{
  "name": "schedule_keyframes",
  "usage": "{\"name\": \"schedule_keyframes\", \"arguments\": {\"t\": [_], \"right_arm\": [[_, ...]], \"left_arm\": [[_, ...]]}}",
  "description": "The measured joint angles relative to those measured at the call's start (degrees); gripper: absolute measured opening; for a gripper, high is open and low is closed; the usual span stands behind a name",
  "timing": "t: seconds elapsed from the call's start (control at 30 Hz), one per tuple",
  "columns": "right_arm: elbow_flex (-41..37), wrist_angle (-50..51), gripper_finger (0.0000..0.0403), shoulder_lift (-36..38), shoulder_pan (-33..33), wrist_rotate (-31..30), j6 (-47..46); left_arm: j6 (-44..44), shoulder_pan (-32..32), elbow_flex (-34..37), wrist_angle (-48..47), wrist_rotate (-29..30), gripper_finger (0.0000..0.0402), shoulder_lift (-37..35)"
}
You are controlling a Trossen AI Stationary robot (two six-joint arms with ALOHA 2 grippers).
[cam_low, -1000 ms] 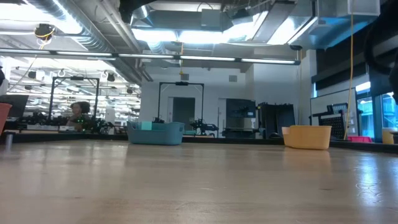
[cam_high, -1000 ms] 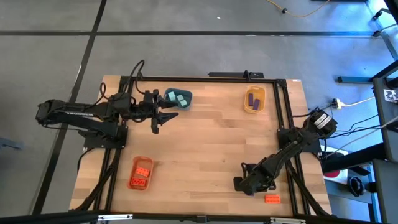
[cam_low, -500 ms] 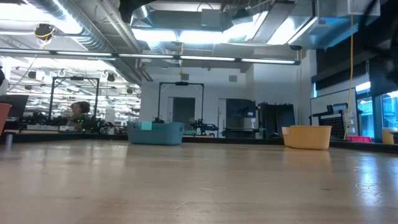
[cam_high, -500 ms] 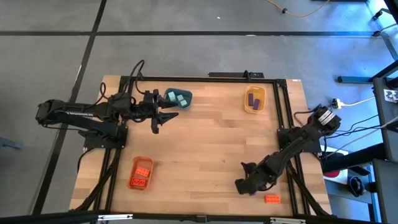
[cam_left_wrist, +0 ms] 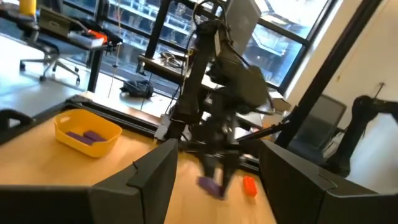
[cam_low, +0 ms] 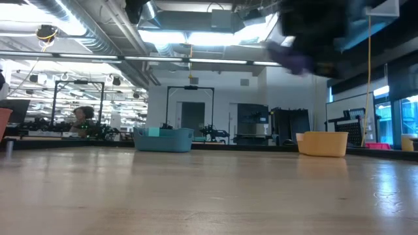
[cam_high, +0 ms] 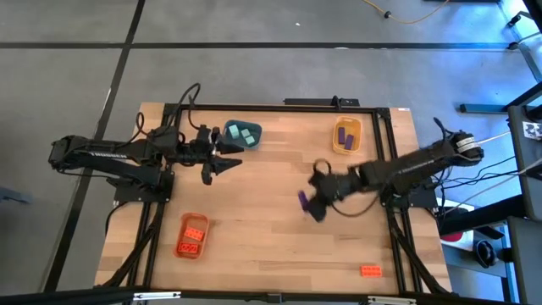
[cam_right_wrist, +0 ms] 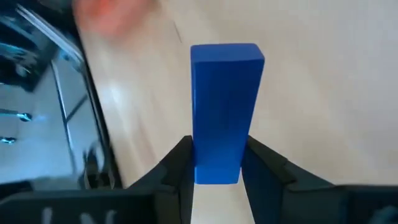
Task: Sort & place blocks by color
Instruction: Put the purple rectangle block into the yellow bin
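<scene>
Purple block is riding clamped in the right hand above mid-surface, while the left hand is hovering open near the blue tray.

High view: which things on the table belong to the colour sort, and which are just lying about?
Job:
- purple block held in the right gripper, above the table
- orange block, loose near the table's front right corner
- blue tray with teal blocks
- yellow tray with purple blocks
- orange tray with orange blocks

Lying about:
- left gripper, idle, open, beside the blue tray
- cables off the table
</scene>
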State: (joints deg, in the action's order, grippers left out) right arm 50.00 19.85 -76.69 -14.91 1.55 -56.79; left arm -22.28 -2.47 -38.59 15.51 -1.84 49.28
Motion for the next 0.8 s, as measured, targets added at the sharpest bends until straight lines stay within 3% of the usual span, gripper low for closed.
{"name": "schedule_keyframes", "arguments": {"t": [0.17, 0.4, 0.8], "right_arm": [[0.0, -15.2, 0.0104, -0.4, 10.4, 1.4, 20.3], [0.0, -34.4, 0.0104, -0.4, 17.2, 9.7, 31.5], [0.0, -35.0, 0.0104, -0.4, 18.4, 10.7, 34.8]], "left_arm": [[-4.1, 0.0, 0.0, 0.0, 1.1, 0.0218, 0.0], [-4.7, 0.0, 0.0, 0.1, 3.2, 0.0218, 0.0], [-4.6, 0.0, 0.0, 0.1, 4.3, 0.0218, 0.0]]}}
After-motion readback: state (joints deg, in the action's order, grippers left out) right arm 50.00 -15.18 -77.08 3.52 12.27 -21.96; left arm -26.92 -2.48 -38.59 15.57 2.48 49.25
